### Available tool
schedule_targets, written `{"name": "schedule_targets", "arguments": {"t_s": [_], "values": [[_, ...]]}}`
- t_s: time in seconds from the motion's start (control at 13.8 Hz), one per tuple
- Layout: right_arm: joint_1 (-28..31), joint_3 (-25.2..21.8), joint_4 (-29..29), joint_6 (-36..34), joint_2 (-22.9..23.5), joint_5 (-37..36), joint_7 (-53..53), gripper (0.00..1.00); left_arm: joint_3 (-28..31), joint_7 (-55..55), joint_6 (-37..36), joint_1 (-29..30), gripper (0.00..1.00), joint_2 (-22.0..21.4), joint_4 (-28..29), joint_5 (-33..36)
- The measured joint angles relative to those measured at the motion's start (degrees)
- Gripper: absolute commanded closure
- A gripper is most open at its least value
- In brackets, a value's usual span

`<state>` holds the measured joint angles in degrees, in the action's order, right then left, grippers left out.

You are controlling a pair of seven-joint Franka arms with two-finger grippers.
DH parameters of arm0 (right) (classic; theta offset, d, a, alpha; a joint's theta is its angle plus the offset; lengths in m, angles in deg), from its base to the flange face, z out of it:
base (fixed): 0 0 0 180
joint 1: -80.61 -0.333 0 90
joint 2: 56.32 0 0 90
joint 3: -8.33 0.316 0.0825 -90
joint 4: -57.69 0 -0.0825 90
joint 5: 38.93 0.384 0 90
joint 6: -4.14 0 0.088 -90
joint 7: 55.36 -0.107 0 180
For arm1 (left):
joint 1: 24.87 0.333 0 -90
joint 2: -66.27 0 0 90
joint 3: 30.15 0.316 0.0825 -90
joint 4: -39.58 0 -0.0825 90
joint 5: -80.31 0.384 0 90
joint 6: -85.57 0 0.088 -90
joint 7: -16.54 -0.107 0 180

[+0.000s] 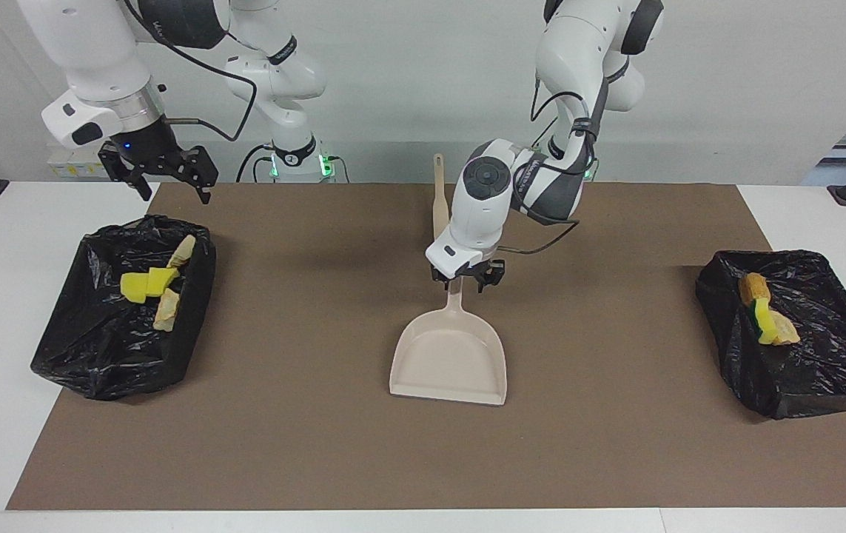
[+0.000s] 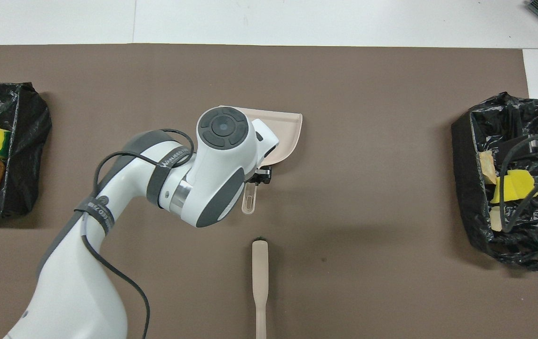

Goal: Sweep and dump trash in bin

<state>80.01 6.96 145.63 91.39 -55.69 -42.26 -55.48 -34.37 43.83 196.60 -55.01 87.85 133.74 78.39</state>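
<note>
Crinkled glossy black plastic bags (image 1: 123, 318), a smooth, seemingly plastic beige dustpan (image 1: 448, 363), spongy yellow trash (image 1: 143, 284), matt brown mat (image 1: 304, 444).

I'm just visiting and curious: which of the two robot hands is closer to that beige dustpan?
The left gripper: it sits right at the dustpan handle, fingers spread. The right gripper hangs by the black bin at the right arm's end.

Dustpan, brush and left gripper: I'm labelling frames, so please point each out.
Dustpan (image 1: 449, 363), facing view, on its flat pan.
Brush (image 2: 260, 268), overhead view, on its handle.
Left gripper (image 1: 468, 282), facing view, between its fingertips, over the dustpan's handle.
</note>
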Motion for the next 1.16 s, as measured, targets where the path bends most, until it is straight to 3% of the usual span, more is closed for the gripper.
{"name": "schedule_targets", "arguments": {"t_s": [0.22, 0.65, 0.87, 1.16], "values": [[-0.7, -0.3, -0.2, 0.0, 0.0, 0.0, 0.0, 0.0, 0.3, -1.8, -2.8, 7.2, 0.0, -4.9, 4.3, 0.0], [-0.7, -0.9, -0.2, 0.0, -0.1, 0.8, -1.1, 0.0, 0.5, -23.5, -3.3, 21.1, 0.0, -18.6, 18.3, 0.0], [-0.7, -0.9, -0.2, 0.0, -0.1, 0.8, -1.2, 0.0, 0.8, -33.0, -7.7, 25.9, 0.0, -24.0, 17.2, 0.0], [-0.7, -0.9, -0.2, 0.0, -0.1, 0.8, -1.2, 0.0, 0.8, -35.5, -17.5, 27.6, 0.0, -25.7, 6.4, 2.1]]}}
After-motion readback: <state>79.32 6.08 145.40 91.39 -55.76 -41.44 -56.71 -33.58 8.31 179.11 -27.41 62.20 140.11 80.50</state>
